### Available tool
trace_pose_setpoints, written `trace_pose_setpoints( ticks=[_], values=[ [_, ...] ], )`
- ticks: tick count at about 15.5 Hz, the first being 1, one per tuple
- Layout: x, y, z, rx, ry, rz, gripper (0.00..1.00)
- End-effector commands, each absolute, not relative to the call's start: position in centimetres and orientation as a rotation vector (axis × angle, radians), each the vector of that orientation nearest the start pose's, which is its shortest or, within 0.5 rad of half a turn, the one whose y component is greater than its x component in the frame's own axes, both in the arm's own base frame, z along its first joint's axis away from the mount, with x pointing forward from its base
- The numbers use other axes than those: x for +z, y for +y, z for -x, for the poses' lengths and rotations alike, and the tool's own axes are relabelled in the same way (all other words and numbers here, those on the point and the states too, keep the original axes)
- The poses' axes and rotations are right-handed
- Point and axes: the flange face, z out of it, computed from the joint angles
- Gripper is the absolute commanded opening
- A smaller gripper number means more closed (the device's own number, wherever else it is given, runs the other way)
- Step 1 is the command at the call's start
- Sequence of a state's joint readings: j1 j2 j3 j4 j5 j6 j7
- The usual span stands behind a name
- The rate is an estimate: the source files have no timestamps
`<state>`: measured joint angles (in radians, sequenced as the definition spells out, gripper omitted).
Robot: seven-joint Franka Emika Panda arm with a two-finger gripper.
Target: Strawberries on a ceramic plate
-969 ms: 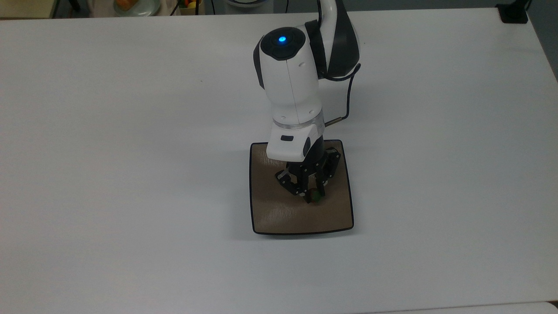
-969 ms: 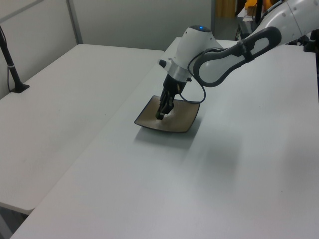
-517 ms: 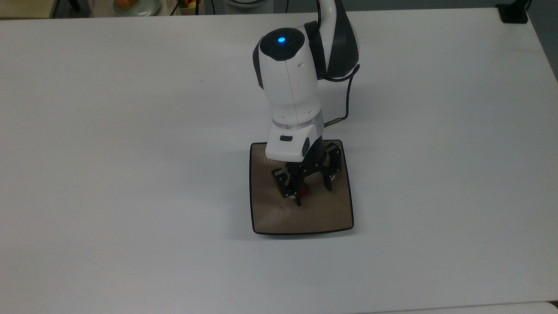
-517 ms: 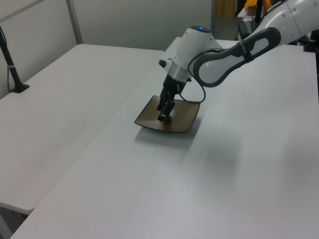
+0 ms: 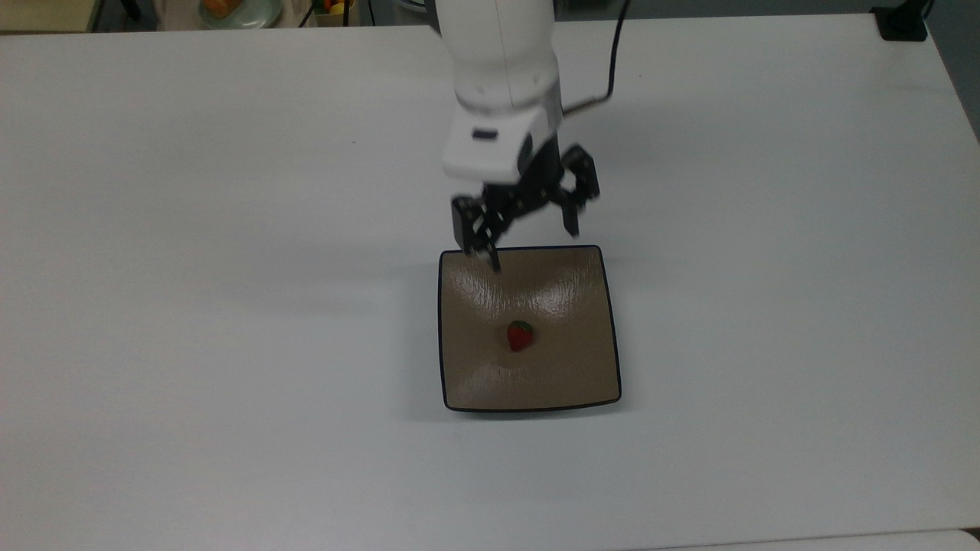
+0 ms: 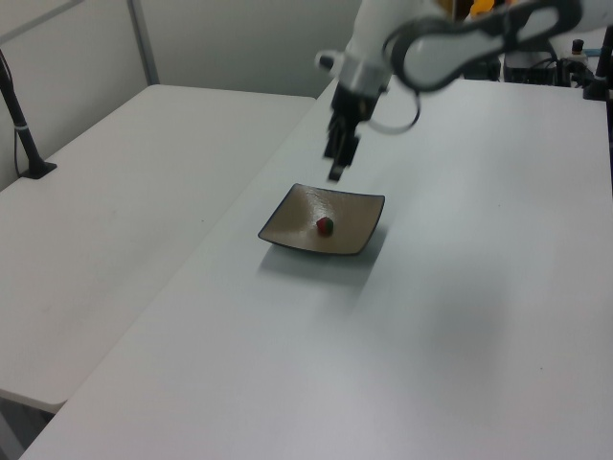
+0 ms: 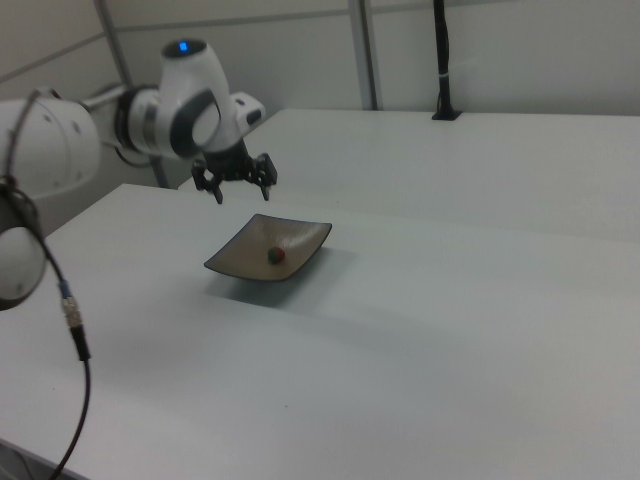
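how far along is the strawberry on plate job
Done, as far as I can tell: the small red strawberry with a green cap lies near the middle of the square glossy tan-brown ceramic plate. In hand: nothing; the black two-finger claw hangs open above the plate's far edge. Left: at most, clearing the arm away.

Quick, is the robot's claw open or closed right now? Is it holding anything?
Claw: open, holding nothing; the strawberry lies on the ceramic plate.

white table (image 5: 230, 306) | black post (image 7: 440, 60) on neighbouring table (image 6: 105, 220) | green dish (image 5: 237, 11) at far edge
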<state>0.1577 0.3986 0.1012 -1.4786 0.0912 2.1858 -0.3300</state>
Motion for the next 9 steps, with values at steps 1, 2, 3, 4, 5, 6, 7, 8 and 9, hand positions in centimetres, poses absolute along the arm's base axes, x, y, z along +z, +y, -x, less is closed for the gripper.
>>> trace_pose_setpoints(
  ticks=[1, 2, 3, 4, 5, 6, 7, 8, 9],
  values=[
    [53.9, 13.4, -63.7, -0.316, -0.616, 2.985, 1.0],
    [55.0, 12.8, -62.9, -0.277, -0.562, 2.998, 1.0],
    [56.2, 12.0, -62.1, -0.252, -0.498, 3.013, 1.0],
    [57.5, 11.2, -61.2, -0.235, -0.43, 3.025, 1.0],
    [58.6, 9.6, -60.4, -0.201, -0.335, 3.039, 1.0],
    [59.2, 8.6, -59.4, -0.148, -0.239, 3.052, 1.0],
    [60.0, 8.1, -58.6, -0.11, -0.14, 3.061, 1.0],
    [60.7, 7.3, -57.8, -0.084, -0.056, 3.066, 1.0],
    [61.7, 6.2, -56.8, -0.061, -0.005, 3.068, 1.0]
  ],
)
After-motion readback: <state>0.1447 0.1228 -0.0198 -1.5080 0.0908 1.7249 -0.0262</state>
